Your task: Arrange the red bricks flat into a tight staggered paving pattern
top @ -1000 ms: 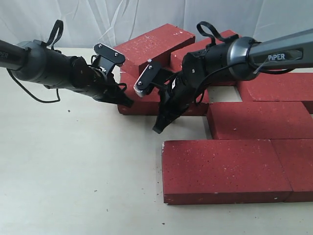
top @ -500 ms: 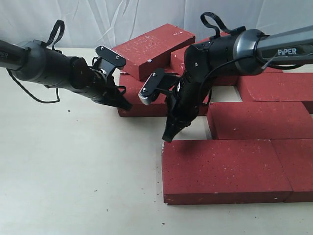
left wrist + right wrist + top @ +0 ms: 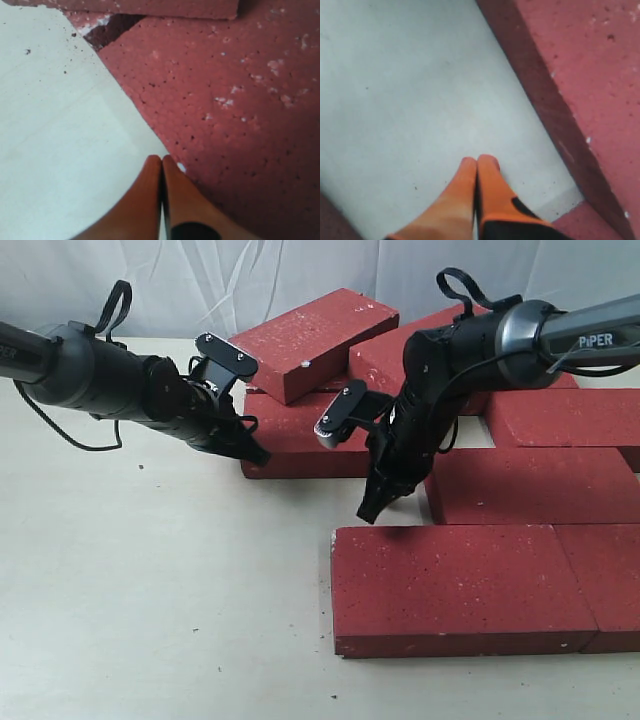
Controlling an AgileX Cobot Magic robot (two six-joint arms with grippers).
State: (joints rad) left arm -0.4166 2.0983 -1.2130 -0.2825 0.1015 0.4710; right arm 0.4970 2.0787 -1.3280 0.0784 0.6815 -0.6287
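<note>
Jaws of my left gripper (image 3: 260,452) are pressed together and hold nothing, the tip at the edge of a flat brick (image 3: 240,110). Behind it a tilted brick (image 3: 315,335) rests upon others. My right gripper (image 3: 368,514) is closed too, empty, pointing down at the bare table (image 3: 150,590) between the red bricks (image 3: 460,580), which lie flat in rows on the right.

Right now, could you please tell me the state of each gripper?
Left gripper: closed, holding nothing, at the edge of a red brick.
Right gripper: closed, holding nothing, over the table.
</note>
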